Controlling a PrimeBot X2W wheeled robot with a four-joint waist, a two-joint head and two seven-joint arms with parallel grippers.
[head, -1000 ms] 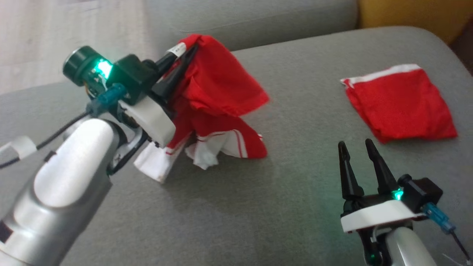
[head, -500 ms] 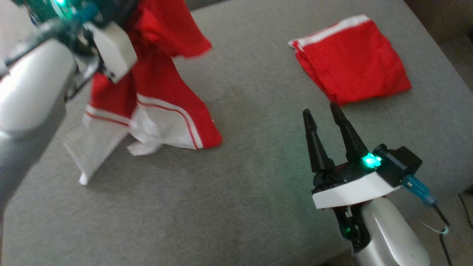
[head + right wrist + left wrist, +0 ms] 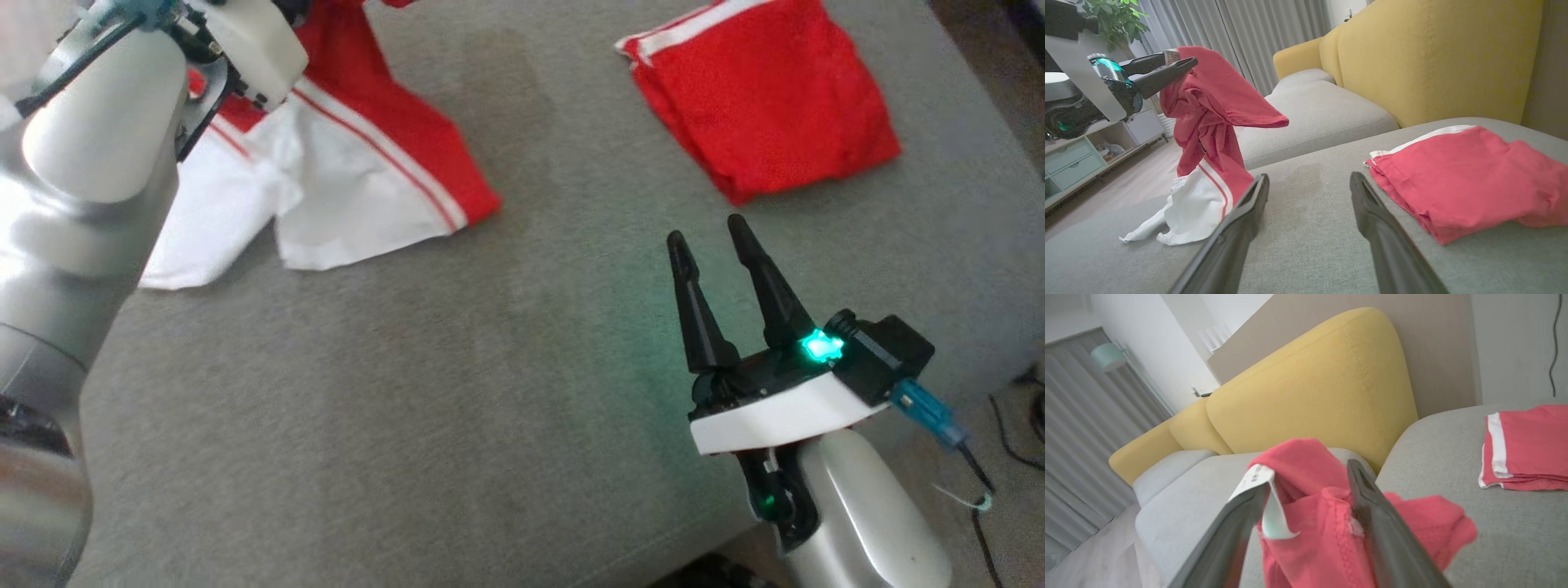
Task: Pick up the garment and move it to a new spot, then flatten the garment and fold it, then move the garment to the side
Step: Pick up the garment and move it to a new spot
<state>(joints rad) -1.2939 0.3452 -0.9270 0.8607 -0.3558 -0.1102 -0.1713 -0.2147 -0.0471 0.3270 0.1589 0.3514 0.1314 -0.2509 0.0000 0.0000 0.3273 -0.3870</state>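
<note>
Count: two pincers, two red-and-white cloth pieces, one label.

Left pincer (image 3: 1308, 475): raised well above the grey seat (image 3: 490, 392), carried by a pale forearm that runs up the left edge of the head view. Its fingers are seen roughly level in the right wrist view. Fingers are spread wide. The garment (image 3: 1208, 122) is bunched between them and draped over the tips; no pinch on the cloth can be made out. One white label (image 3: 1253, 477) is curled against the inner face of the left finger.

Garment: hung from these fingertips, dropping straight below them. Its white lower part, edged with a red stripe, is spread on the seat beneath the wrist.

Right pincer (image 3: 706, 230): held low over bare seat, forearm entering from the lower right corner of the head view, fingers pointed forward and slightly left. Fingers are wide apart, with nothing between them.

Folded piece (image 3: 759, 98): laid flat on the seat, ahead of the right fingertips and a little to their right, near but apart. It is well apart from the left pincer.

A yellow backrest (image 3: 1310, 384) is seen beyond both pincers.
</note>
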